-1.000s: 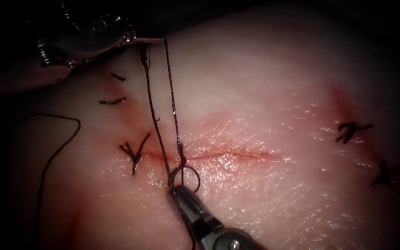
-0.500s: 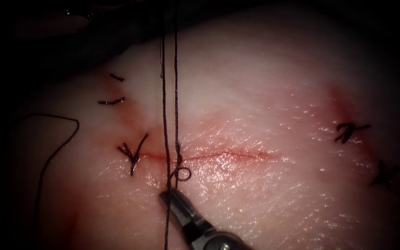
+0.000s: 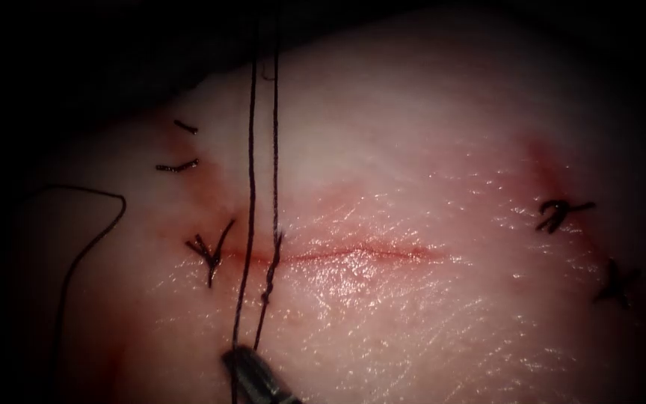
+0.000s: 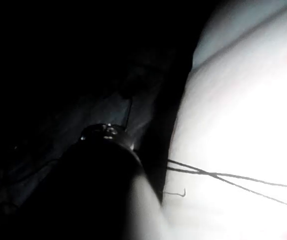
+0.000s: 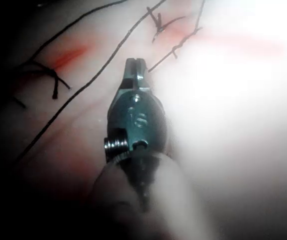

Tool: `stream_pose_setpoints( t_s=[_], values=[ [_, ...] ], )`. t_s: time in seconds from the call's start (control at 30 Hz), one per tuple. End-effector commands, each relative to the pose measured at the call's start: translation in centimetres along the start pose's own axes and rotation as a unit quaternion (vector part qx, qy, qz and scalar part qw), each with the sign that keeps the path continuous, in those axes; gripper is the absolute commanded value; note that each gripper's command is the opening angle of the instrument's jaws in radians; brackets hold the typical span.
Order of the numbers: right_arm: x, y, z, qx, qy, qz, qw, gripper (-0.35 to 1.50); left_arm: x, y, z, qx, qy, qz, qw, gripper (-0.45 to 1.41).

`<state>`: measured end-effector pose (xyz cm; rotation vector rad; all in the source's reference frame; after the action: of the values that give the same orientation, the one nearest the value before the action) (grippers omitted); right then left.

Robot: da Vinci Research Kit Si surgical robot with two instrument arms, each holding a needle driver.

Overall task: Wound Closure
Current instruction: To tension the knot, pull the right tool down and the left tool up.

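The tissue [image 3: 428,150] has a thin red cut [image 3: 368,253] running across it. Two strands of dark thread [image 3: 251,150] rise from the cut's left part and leave the picture at the top. Just below the cut the right one has a twisted throw [image 3: 269,280]. My right tool [image 3: 242,362] sits below the cut, jaws shut on the thread coming from that twist. In the right wrist view the right tool [image 5: 135,64] pinches the strand that leads to the twist [image 5: 176,50]. My left tool [image 4: 106,137] is a dark shape with the two strands [image 4: 218,175] running past it.
A tied stitch [image 3: 211,251] sits on the cut to the left of the strands, with short cut ends [image 3: 177,166] above it. Two more knots [image 3: 562,213] [image 3: 616,284] lie at the far right. A slack curve of thread [image 3: 91,239] lies on the left side.
The right tool drew back down and left with the thread, and the small loop below the cut closed into a twist. The left tool rose out of the endoscope view, straightening both strands.
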<state>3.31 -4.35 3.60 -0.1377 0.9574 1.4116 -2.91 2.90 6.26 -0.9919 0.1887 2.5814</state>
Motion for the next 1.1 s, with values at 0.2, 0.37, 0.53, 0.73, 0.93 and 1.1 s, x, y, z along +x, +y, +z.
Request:
stream_pose_setpoints(
  t_s=[0.2, 0.37, 0.53, 0.73, 0.93, 1.1],
  values=[
    [-0.02, -0.25, -0.07, 0.012, -0.007, -0.004, 1.000, -0.35, 0.08, -0.13, 0.09, 0.000, 0.011, 0.004, 1.000, -0.45],
    [-0.01, -0.25, -0.06, 0.012, -0.008, -0.007, 1.000, -0.35, 0.08, -0.20, 0.13, 0.008, 0.017, 0.008, 1.000, -0.45],
    [0.05, -0.15, 0.02, 0.009, -0.012, -0.004, 1.000, -0.35, 0.08, -0.26, 0.21, 0.013, 0.026, 0.011, 1.000, -0.45],
    [0.14, -0.02, 0.13, 0.004, -0.007, -0.005, 1.000, -0.35, -0.02, -0.03, 0.08, 0.005, 0.038, -0.033, 0.999, -0.45],
    [0.07, 0.05, 0.20, 0.002, -0.004, -0.007, 1.000, -0.35, -0.21, 0.32, -0.33, -0.043, 0.026, -0.187, 0.981, 0.27],
    [0.04, 0.07, 0.23, 0.002, -0.003, -0.007, 1.000, -0.35, -0.28, 0.64, -0.65, -0.145, 0.044, -0.261, 0.953, 0.44]
  ],
)
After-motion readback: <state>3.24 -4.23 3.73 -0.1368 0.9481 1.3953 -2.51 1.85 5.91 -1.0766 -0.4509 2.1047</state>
